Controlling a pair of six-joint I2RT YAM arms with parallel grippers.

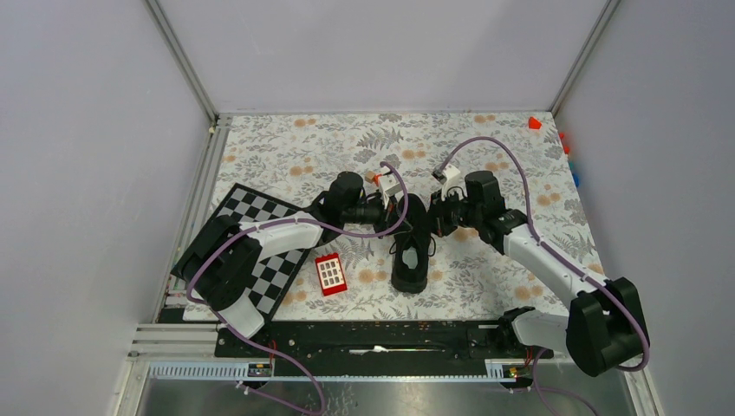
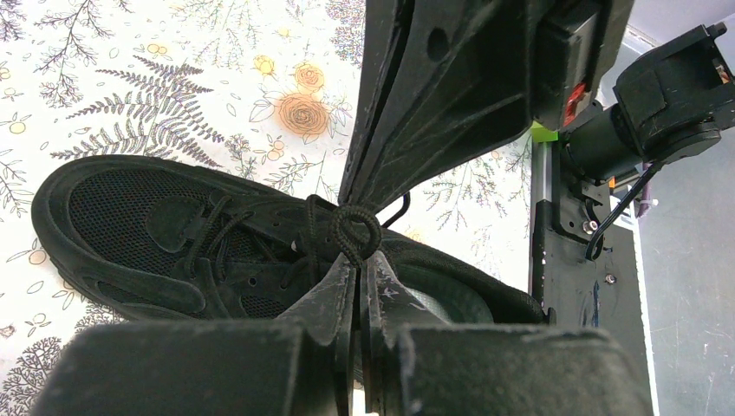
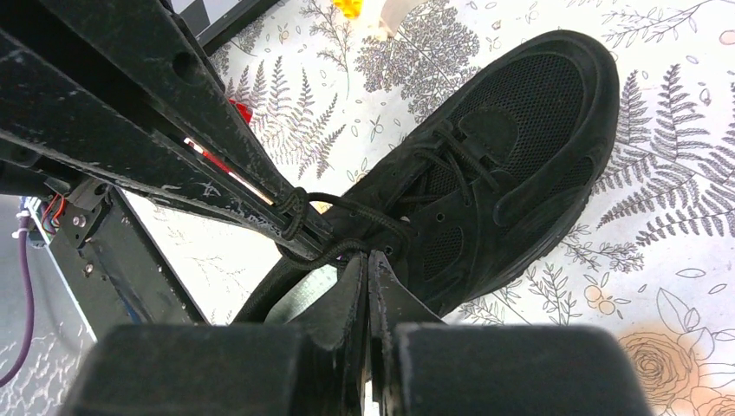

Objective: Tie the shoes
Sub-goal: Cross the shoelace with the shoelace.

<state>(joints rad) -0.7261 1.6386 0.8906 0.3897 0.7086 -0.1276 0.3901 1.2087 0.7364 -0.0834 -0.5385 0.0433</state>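
Note:
A black sneaker [image 1: 410,256] lies on the flowered tablecloth, heel toward the arms' bases. Both grippers meet over its tongue. In the left wrist view the shoe [image 2: 165,230] stretches left, and my left gripper [image 2: 360,257] is shut on a coiled loop of black lace [image 2: 356,230]. The right gripper's fingers [image 2: 433,104] come down from above onto the same loop. In the right wrist view my right gripper [image 3: 368,256] is shut on a lace strand [image 3: 347,250] beside the shoe [image 3: 511,156]. The lace also winds around the left gripper's fingers [image 3: 173,147].
A red block with a white grid [image 1: 330,274] lies just left of the shoe. A checkerboard mat [image 1: 260,238] sits under the left arm. A small red block [image 1: 535,123] and other coloured blocks [image 1: 568,147] rest at the far right wall.

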